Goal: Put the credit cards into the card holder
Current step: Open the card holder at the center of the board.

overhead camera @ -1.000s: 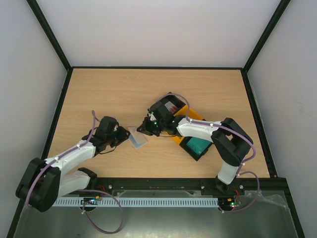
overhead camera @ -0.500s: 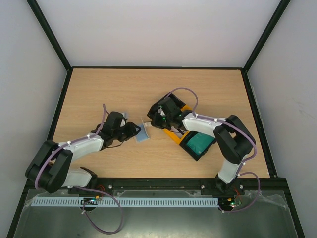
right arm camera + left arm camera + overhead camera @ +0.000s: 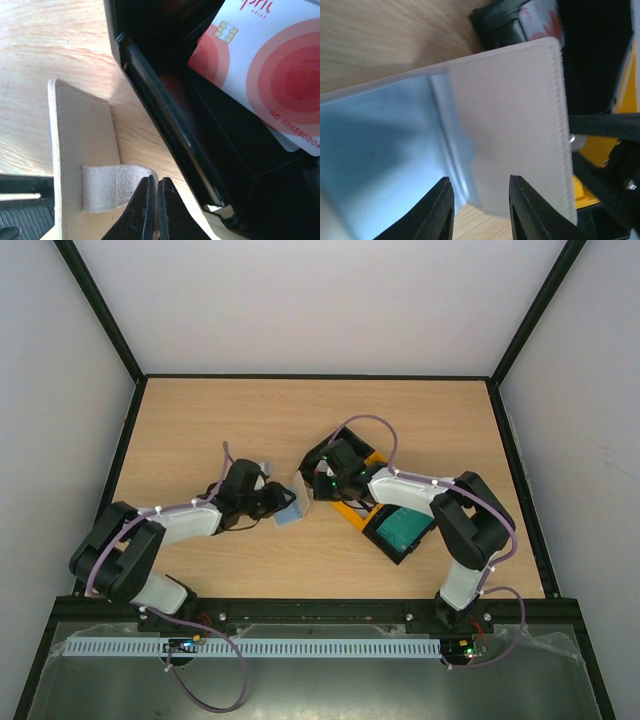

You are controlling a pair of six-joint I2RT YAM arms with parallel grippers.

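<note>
The card holder (image 3: 291,510) lies open between the two grippers, its greyish-blue inside (image 3: 375,145) facing the left wrist camera and its beige flap (image 3: 515,115) raised. My right gripper (image 3: 156,196) (image 3: 309,490) is shut on the holder's small beige tab (image 3: 107,187). My left gripper (image 3: 480,210) (image 3: 272,502) stands open just short of the holder's lower edge, touching nothing that I can see. A red-and-white credit card (image 3: 270,65) leans in the black tray. A teal panel lies in the tray's nearest compartment.
The black-and-yellow tray (image 3: 352,513) sits right of the holder, under the right arm, and its black wall (image 3: 165,115) runs close beside the right gripper. Bare wood (image 3: 220,420) stretches behind and to the left.
My left gripper has reached to the right, up to the holder. The right gripper has drawn the holder slightly right and lifted its flap, so the blue inside shows.
</note>
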